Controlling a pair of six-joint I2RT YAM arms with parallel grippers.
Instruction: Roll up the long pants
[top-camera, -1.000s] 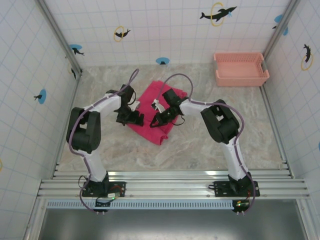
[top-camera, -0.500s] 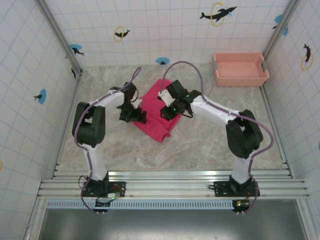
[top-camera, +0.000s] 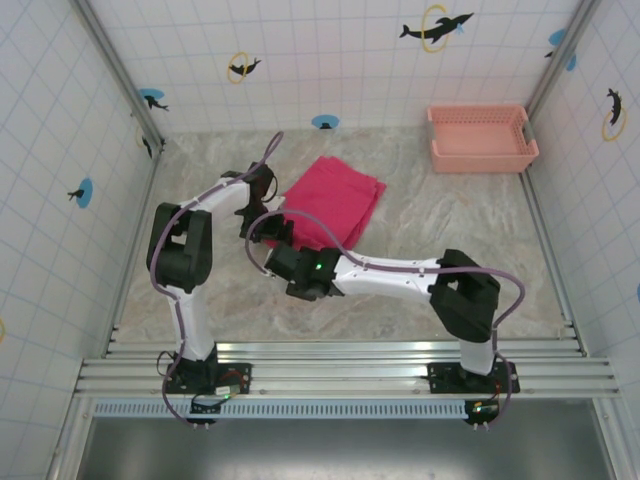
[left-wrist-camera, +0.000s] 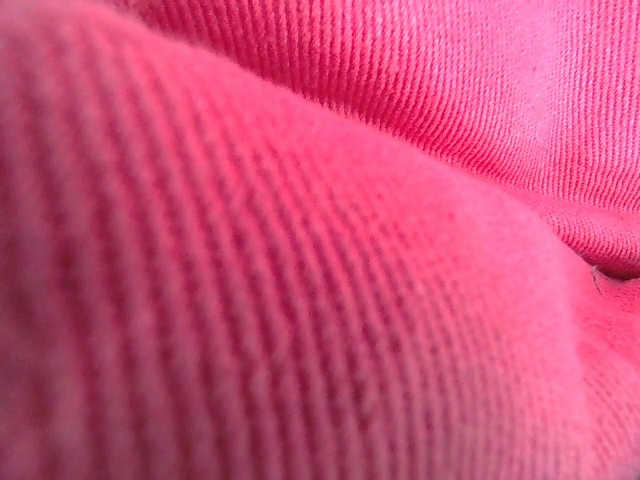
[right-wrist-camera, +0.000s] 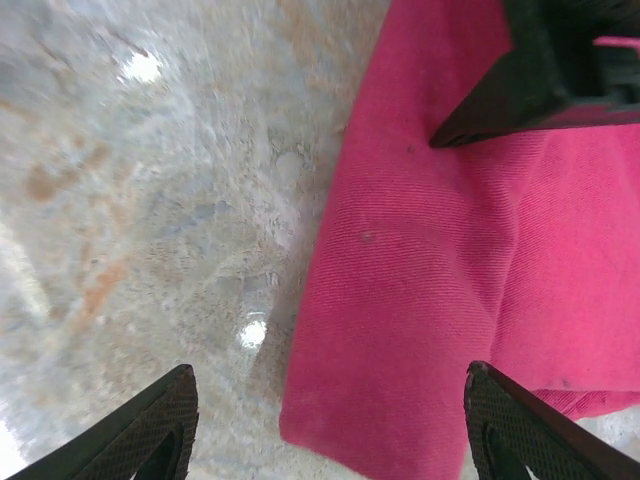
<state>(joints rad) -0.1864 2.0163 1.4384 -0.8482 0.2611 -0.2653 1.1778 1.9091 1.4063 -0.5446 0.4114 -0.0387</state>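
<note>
The long pants (top-camera: 335, 195) lie as a folded magenta-red slab at the middle of the table. My left gripper (top-camera: 268, 226) rests at their left edge with its jaws spread, and the left wrist view has the ribbed cloth (left-wrist-camera: 380, 200) pressed close to the lens. My right gripper (top-camera: 283, 258) hovers low over the near left corner of the pants (right-wrist-camera: 430, 300). It is open, its black fingertips (right-wrist-camera: 150, 425) wide apart with nothing between them. A black part of the left gripper (right-wrist-camera: 540, 70) sits on the cloth at the top right of the right wrist view.
A salmon-pink slotted basket (top-camera: 482, 140) stands at the back right corner. Tiled walls and metal posts ring the marbled table (top-camera: 430, 220). The right forearm (top-camera: 390, 272) stretches across the table in front of the pants.
The right arm swung from above the pants to their near left corner, and its gripper opened and let the cloth go. The left arm barely moved.
</note>
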